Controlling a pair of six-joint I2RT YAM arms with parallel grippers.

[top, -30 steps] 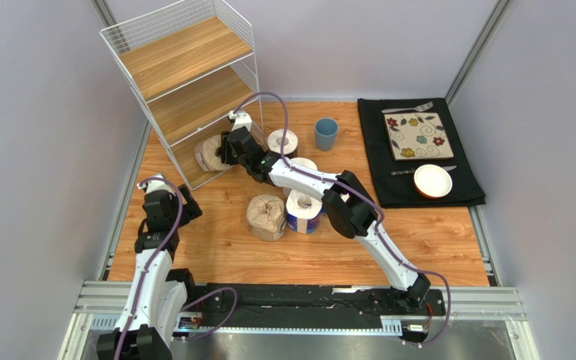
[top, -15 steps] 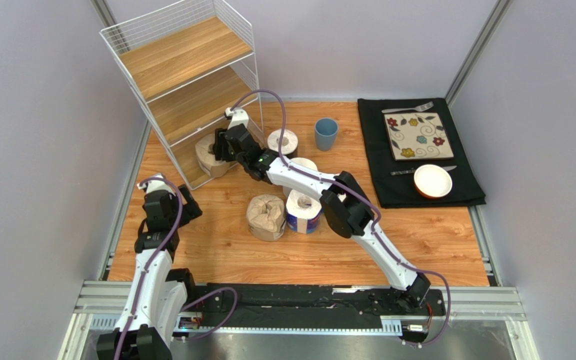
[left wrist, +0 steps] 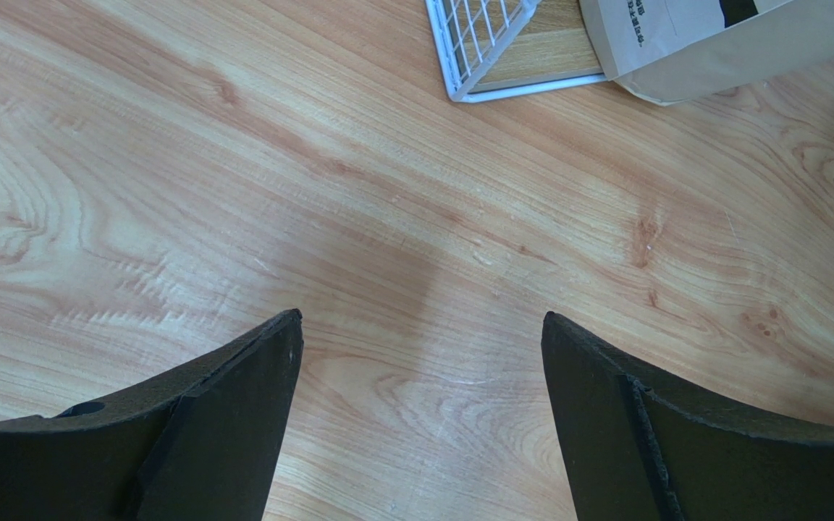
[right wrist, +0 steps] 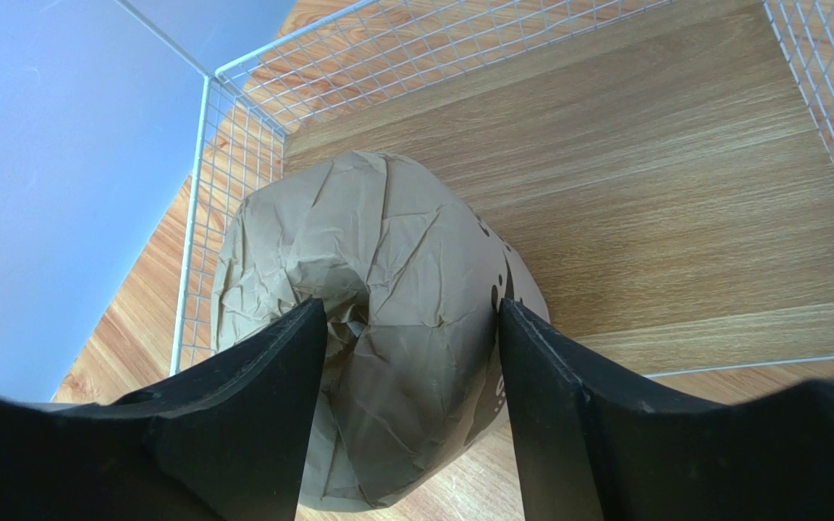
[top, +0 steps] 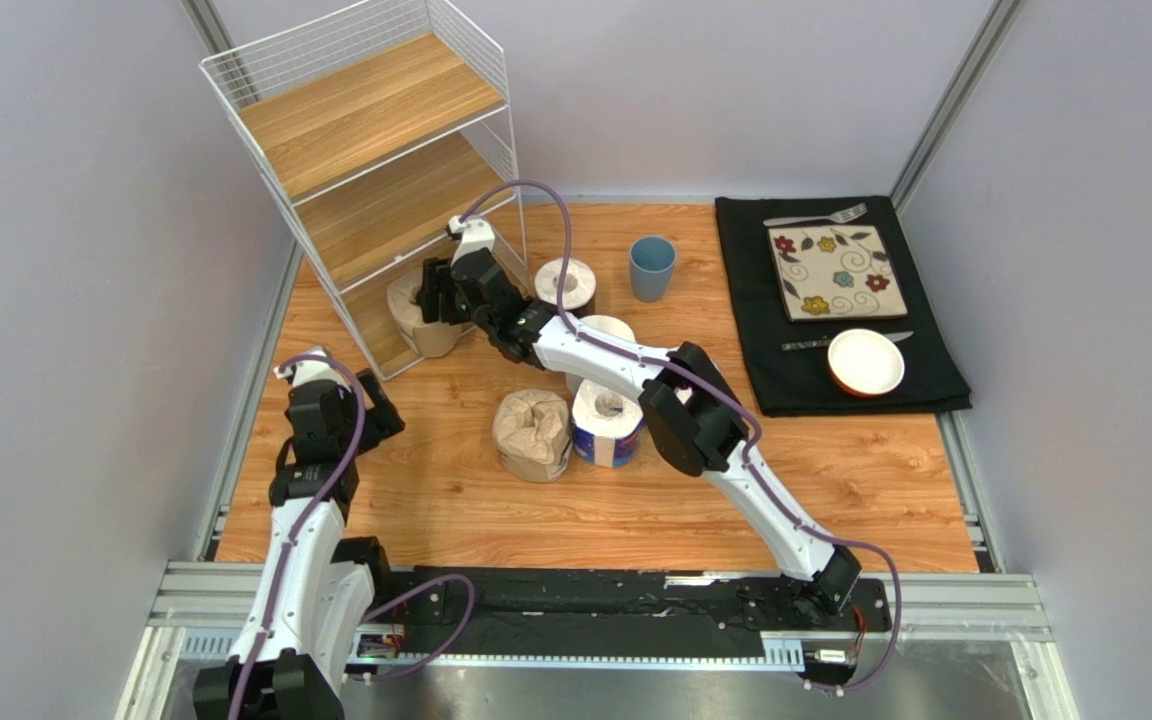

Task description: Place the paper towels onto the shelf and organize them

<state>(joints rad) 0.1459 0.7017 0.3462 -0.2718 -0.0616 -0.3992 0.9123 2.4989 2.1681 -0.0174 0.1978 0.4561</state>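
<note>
The shelf [top: 372, 98] stands at the back left, its bottom board [right wrist: 661, 217] showing in the right wrist view. One brown paper towel roll [right wrist: 389, 250] lies tilted at the front edge of that board, partly on the table. My right gripper [right wrist: 411, 309] is open and straddles it: one finger over the core hole, the other along its side. In the top view the same roll [top: 414, 308] sits against my right gripper [top: 435, 293]. My left gripper [left wrist: 421, 326] is open over bare wood, near the shelf's corner [left wrist: 476, 54].
Another brown roll [top: 533, 435] and a blue-wrapped roll [top: 606, 425] stand mid-table under the right arm. A white roll [top: 608, 330] and a dark-wrapped roll [top: 566, 282] sit behind them. A blue cup [top: 651, 267] and a black mat [top: 755, 300] with plate and bowl [top: 865, 362] lie to the right.
My right gripper has shifted slightly left at the brown roll, and its fingers have spread apart. The left arm has not moved.
</note>
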